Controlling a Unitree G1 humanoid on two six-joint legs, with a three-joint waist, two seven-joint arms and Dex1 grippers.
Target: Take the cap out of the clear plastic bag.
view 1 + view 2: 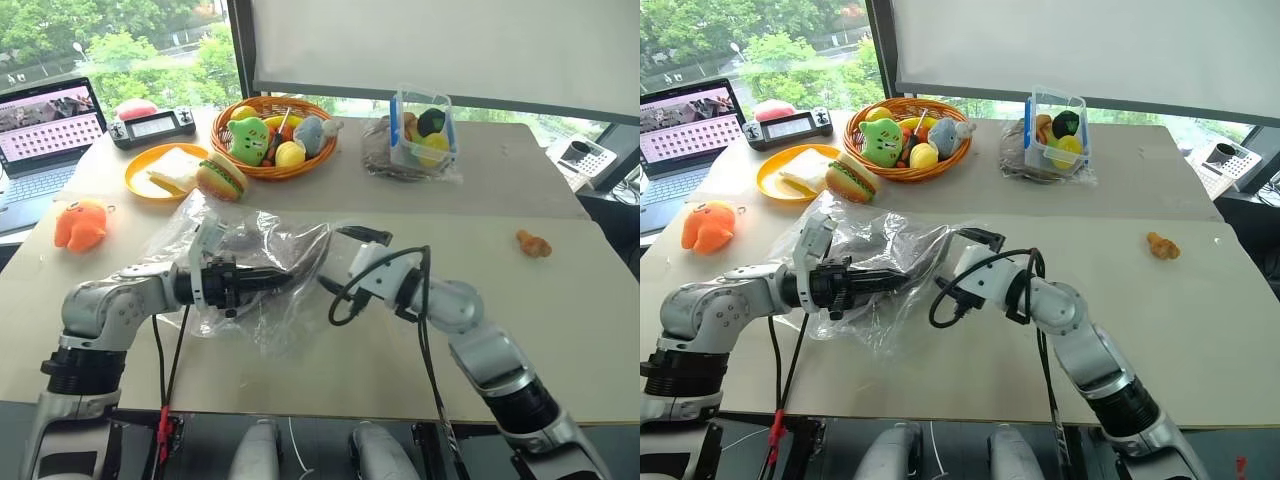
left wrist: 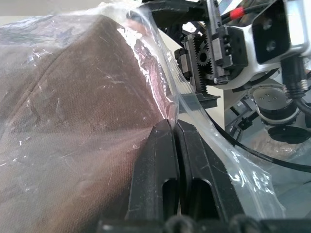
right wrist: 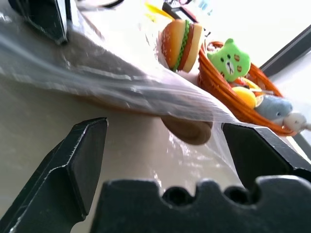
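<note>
A big pale table point(image 1: 560, 300) by the window holds a wicker basket point(image 1: 262, 165) of plush toys, an orange plate point(image 1: 150, 185) and a toy burger point(image 1: 221, 176). Near the front edge, the clear plastic bag point(image 1: 200, 235) is lifted and crumpled, the brown cap point(image 2: 73, 126) inside it. The left gripper point(image 1: 290, 277) is pinched tight on the film at the bag's edge. The right gripper point(image 1: 350, 260) has its fingers spread wide just beside the bag's mouth, gripping nothing
</note>
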